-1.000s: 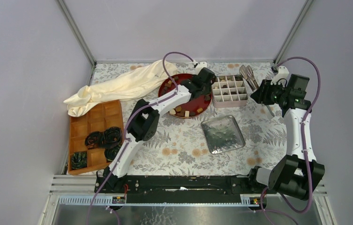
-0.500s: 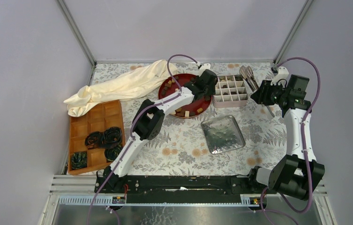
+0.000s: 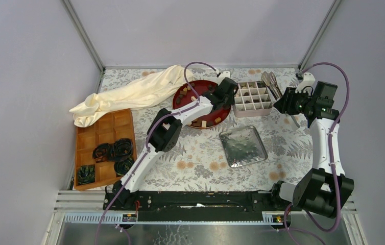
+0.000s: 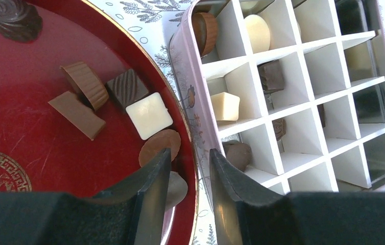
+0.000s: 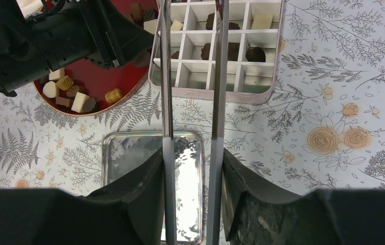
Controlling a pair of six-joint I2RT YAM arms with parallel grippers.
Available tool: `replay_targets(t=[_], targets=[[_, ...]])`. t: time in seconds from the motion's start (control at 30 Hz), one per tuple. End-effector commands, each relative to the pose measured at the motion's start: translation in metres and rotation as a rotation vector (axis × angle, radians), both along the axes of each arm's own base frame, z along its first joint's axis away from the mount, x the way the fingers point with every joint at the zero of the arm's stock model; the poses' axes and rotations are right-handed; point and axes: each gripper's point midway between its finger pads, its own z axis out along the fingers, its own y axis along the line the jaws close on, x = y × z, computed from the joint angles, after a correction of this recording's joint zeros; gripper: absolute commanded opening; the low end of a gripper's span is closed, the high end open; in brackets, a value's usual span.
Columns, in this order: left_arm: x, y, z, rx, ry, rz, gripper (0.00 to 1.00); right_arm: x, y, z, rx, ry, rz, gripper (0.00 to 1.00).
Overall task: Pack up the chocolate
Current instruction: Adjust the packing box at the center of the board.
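Chocolate pieces in dark brown, tan and cream-white lie on a red plate; more sit in cells of the divided box to its right. My left gripper hangs open over the seam between plate rim and box wall, with nothing between its fingers. A brown piece lies in the cell by its right finger. From above, the left gripper sits at the plate's right edge. My right gripper is shut on metal tongs that reach over the box.
A shiny metal tray lies in front of the box. A cream cloth is bunched at the back left. A wooden compartment tray at the left edge holds dark coiled rings.
My left gripper has moved slightly right and down at the plate's edge beside the box, and its jaws have drawn slightly closer. The right arm and tongs have stayed put.
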Motion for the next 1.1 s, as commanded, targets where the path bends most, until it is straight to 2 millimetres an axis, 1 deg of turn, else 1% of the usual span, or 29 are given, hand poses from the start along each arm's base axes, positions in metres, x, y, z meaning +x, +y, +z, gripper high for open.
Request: replay_targets(t=[0.0, 0.17, 0.27, 0.33, 0.47, 0.53, 0.57, 0.67, 0.8, 1.07], targets=[[0.006, -0.017, 0.037, -0.118, -0.077, -0.01, 0.42, 0.005, -0.002, 0.021, -0.03, -0.091, 0.011, 0.45], [0.001, -0.014, 0.065, -0.174, -0.154, -0.045, 0.45, 0.005, -0.002, 0.02, -0.029, -0.09, 0.012, 0.44], [0.001, -0.014, 0.081, -0.206, -0.198, -0.056, 0.51, 0.005, -0.002, 0.021, -0.03, -0.092, 0.013, 0.45], [-0.001, -0.017, 0.084, -0.216, -0.201, -0.072, 0.53, 0.005, -0.002, 0.021, -0.029, -0.092, 0.012, 0.45], [-0.003, -0.027, 0.077, -0.242, -0.176, -0.111, 0.56, 0.005, -0.003, 0.021, -0.031, -0.093, 0.01, 0.44], [-0.001, -0.029, 0.067, -0.235, -0.148, -0.098, 0.55, 0.005, -0.003, 0.021, -0.031, -0.092, 0.009, 0.44], [0.0, -0.029, 0.059, -0.223, -0.129, -0.087, 0.53, 0.005, -0.003, 0.021, -0.032, -0.093, 0.009, 0.45], [0.005, -0.024, 0.045, -0.171, -0.097, -0.03, 0.44, 0.004, -0.004, 0.021, -0.032, -0.094, 0.008, 0.44], [0.009, -0.02, 0.038, -0.12, -0.09, 0.012, 0.43, 0.004, -0.004, 0.022, -0.033, -0.095, 0.006, 0.44], [0.007, -0.025, 0.026, -0.087, -0.075, 0.007, 0.43, 0.004, -0.005, 0.022, -0.035, -0.096, 0.004, 0.44]])
